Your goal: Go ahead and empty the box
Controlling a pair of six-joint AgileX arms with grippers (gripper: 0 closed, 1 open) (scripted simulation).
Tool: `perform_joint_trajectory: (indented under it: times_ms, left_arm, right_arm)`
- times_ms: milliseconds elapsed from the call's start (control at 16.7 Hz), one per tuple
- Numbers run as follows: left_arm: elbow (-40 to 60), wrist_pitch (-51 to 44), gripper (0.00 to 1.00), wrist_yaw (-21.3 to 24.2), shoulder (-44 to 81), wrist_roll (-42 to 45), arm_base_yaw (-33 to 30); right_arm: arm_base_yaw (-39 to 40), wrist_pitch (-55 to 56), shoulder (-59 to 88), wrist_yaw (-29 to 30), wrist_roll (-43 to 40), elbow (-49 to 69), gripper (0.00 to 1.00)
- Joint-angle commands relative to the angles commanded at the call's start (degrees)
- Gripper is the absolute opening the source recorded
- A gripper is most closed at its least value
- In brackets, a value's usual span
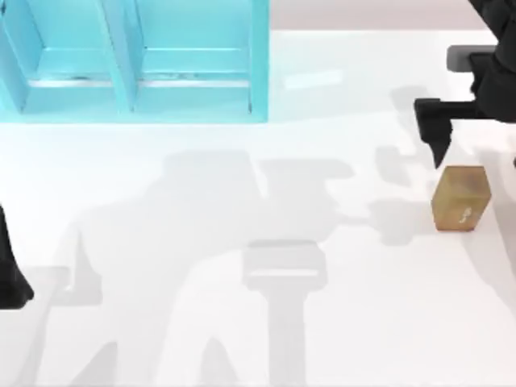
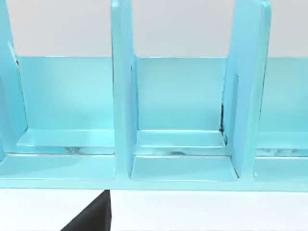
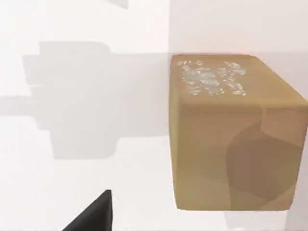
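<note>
The cyan box [image 1: 133, 97] with upright dividers stands at the table's back left; its compartments [image 2: 180, 139] look bare in the left wrist view. A tan block [image 1: 460, 198] sits on the white table at the right, also close up in the right wrist view [image 3: 231, 139]. My right gripper [image 1: 476, 149] hovers just behind the block, open, with nothing held; one dark fingertip [image 3: 94, 216] shows beside the block, apart from it. My left gripper [image 1: 12, 282] is parked at the left edge, open, facing the box, its fingertip [image 2: 91, 219] low in the left wrist view.
The white table [image 1: 266, 322] stretches wide between the box and the block, crossed by arm shadows. The box's right wall [image 1: 260, 64] rises at the back centre. The block lies near the table's right edge.
</note>
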Motion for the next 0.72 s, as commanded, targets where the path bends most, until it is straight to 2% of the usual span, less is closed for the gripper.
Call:
perform_joint_trajectory:
  times_ms: [240,720]
  left_arm:
    - [0.0,0.0,1.0,0.0,0.0,0.0,0.0]
    - [0.0,0.0,1.0,0.0,0.0,0.0,0.0]
  right_arm:
    - [-5.8,-1.8,-0.4,-0.1,-5.9,1.9,1.0]
    - [-31.3,-7.4,-1.7,-0.3,-31.2,5.8,1.0]
